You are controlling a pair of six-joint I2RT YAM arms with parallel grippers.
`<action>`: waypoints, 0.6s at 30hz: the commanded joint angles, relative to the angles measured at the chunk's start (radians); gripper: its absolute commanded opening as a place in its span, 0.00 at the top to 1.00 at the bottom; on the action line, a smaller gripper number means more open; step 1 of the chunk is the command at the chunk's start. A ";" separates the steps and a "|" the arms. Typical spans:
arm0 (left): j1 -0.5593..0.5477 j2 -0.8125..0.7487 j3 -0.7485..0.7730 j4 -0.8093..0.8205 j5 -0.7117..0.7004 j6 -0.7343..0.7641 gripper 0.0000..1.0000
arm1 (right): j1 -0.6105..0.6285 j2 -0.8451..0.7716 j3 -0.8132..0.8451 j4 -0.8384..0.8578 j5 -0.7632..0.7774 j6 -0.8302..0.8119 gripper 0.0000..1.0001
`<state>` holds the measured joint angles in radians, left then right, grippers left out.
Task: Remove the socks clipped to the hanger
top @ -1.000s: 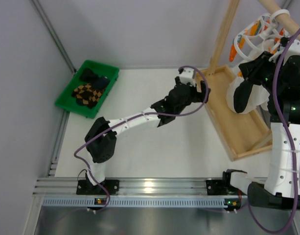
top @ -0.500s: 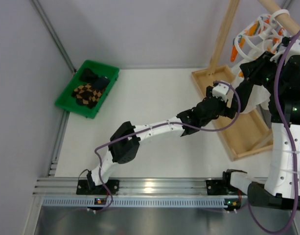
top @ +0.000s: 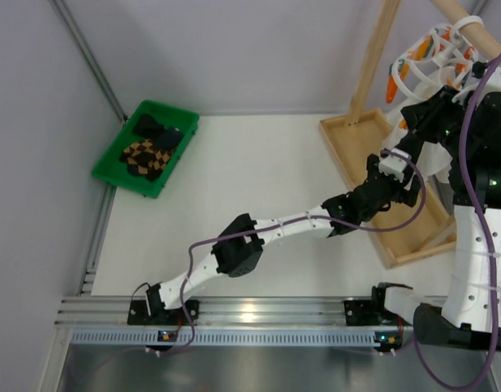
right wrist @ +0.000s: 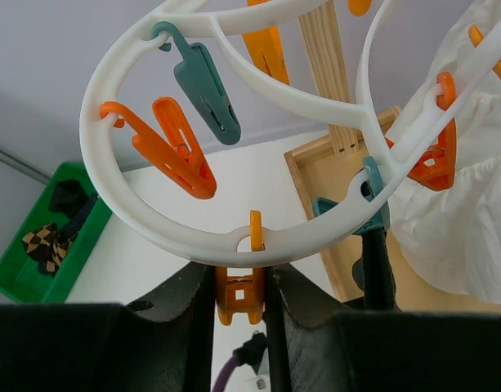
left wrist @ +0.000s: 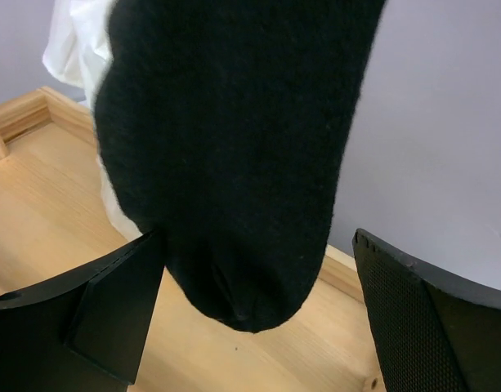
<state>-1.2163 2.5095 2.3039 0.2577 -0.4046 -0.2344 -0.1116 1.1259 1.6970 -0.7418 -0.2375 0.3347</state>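
Left wrist: left end effector [left wrist: 257, 243] apparently straddles sock [left wrist: 234, 147].

Green plastic bin [top: 118, 137] at the white tabletop's [top: 258, 175] far left; on the right, a shallow pale wooden tray [top: 358, 151] (an upright wooden post [top: 373, 61] rises at its back corner) with crumpled white cloth [right wrist: 467, 229] above it.

Overhead camera looks down; close wrist cameras both catch wooden tray [top: 358, 145]
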 commanded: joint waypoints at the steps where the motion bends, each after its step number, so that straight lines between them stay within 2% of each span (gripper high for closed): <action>1: -0.019 0.086 0.110 0.078 -0.068 0.055 0.02 | 0.012 -0.003 0.047 -0.001 0.029 0.001 1.00; 6: -0.019 0.146 0.117 0.199 -0.117 0.147 0.02 | 0.012 -0.006 0.053 -0.011 0.043 -0.008 1.00; 7: -0.019 0.150 0.118 0.236 -0.128 0.174 0.05 | 0.012 -0.009 0.052 -0.011 0.043 -0.011 1.00; 10: -0.011 0.141 0.103 0.248 -0.111 0.210 0.22 | 0.012 -0.011 0.050 -0.016 0.043 -0.017 1.00; 11: -0.008 0.117 0.069 0.258 -0.112 0.214 0.42 | 0.012 -0.011 0.052 -0.019 0.043 -0.020 1.00; 14: -0.008 0.045 -0.021 0.314 -0.125 0.199 0.74 | 0.012 -0.015 0.055 -0.034 0.056 -0.037 1.00; 17: -0.005 0.000 -0.087 0.319 -0.097 0.170 0.74 | 0.012 -0.015 0.049 -0.036 0.056 -0.046 1.00; 18: -0.005 -0.006 -0.096 0.318 -0.085 0.167 0.66 | 0.012 -0.014 0.049 -0.036 0.055 -0.048 1.00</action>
<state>-1.2217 2.6251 2.2330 0.4721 -0.5056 -0.0559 -0.1112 1.1229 1.7096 -0.7689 -0.2115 0.3096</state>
